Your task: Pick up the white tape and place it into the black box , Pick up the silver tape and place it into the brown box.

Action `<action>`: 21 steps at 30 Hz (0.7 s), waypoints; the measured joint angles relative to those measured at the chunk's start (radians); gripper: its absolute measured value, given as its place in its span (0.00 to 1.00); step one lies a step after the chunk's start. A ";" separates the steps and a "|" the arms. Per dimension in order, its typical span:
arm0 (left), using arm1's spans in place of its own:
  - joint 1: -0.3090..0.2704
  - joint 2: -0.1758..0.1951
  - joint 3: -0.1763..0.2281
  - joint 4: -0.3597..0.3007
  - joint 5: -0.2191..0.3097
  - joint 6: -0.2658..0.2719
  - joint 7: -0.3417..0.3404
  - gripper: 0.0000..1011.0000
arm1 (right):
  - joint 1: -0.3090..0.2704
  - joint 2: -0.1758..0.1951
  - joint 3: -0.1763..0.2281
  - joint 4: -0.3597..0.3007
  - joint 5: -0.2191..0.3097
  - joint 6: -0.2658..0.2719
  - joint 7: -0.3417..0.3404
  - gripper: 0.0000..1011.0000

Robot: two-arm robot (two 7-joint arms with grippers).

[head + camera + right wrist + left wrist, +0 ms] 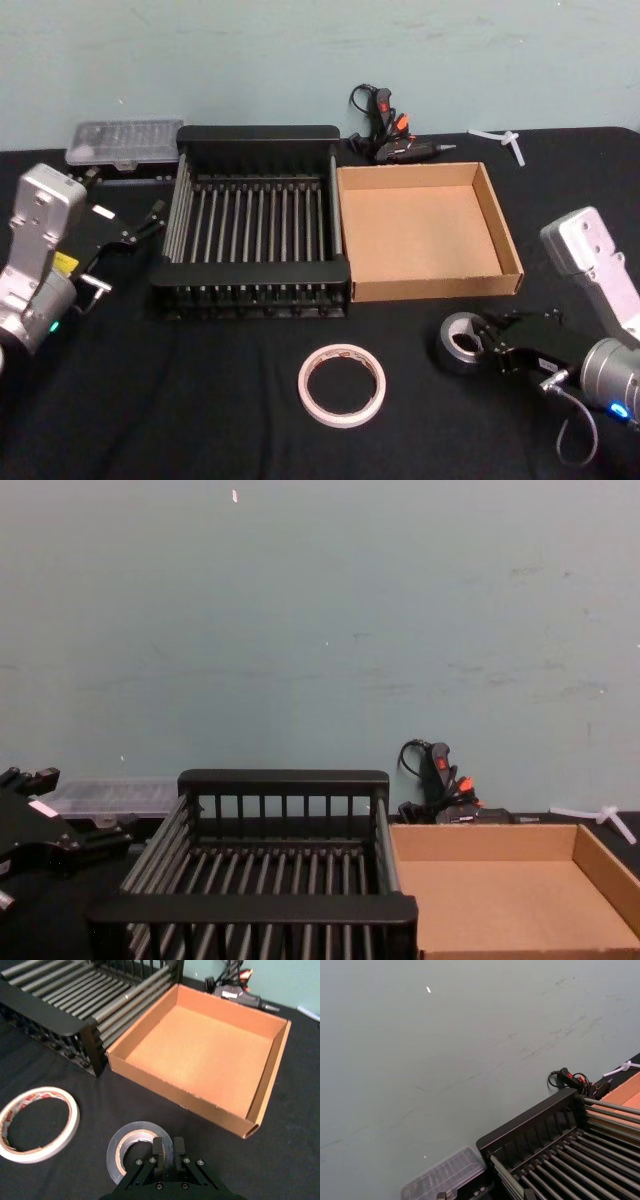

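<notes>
The white tape [341, 384] lies flat on the black cloth in front of the black box [258, 133], a thin ring with a printed core [35, 1125]. The silver tape [458, 342] is held just off the cloth before the brown box [430, 290]. My right gripper [487, 343] is low at its right side, shut on its wall; in the right wrist view one fingertip [160, 1147] is inside the roll [131, 1136] and the other outside. My left gripper [152, 220] hangs open beside the black box's left side, holding nothing.
The black box [50, 1015] and the brown box [175, 1095] stand side by side, touching. Behind them lie a glue gun [385, 125], a clear plastic case [122, 142] and a small white part [505, 140]. A pale wall closes the back.
</notes>
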 joint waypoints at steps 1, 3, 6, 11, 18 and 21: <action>0.000 0.000 0.000 0.000 0.000 0.000 0.000 0.99 | -0.001 0.000 0.004 -0.005 0.000 -0.002 0.003 0.13; 0.000 0.000 0.000 0.000 0.000 0.000 0.000 0.99 | -0.003 -0.001 0.015 -0.017 0.002 -0.013 0.010 0.13; 0.000 0.000 0.000 0.000 0.000 0.000 0.000 0.99 | -0.002 -0.006 0.027 -0.030 0.003 -0.034 0.012 0.13; 0.000 0.000 0.000 0.000 0.000 0.000 0.000 0.99 | 0.015 -0.023 0.040 -0.038 0.002 -0.066 0.008 0.13; 0.000 0.000 0.000 0.000 0.000 0.000 0.000 0.99 | 0.068 -0.057 0.039 -0.017 -0.019 -0.110 -0.006 0.13; 0.000 0.000 0.000 0.000 0.000 0.000 0.000 0.99 | 0.082 -0.066 0.034 -0.007 -0.029 -0.125 -0.010 0.13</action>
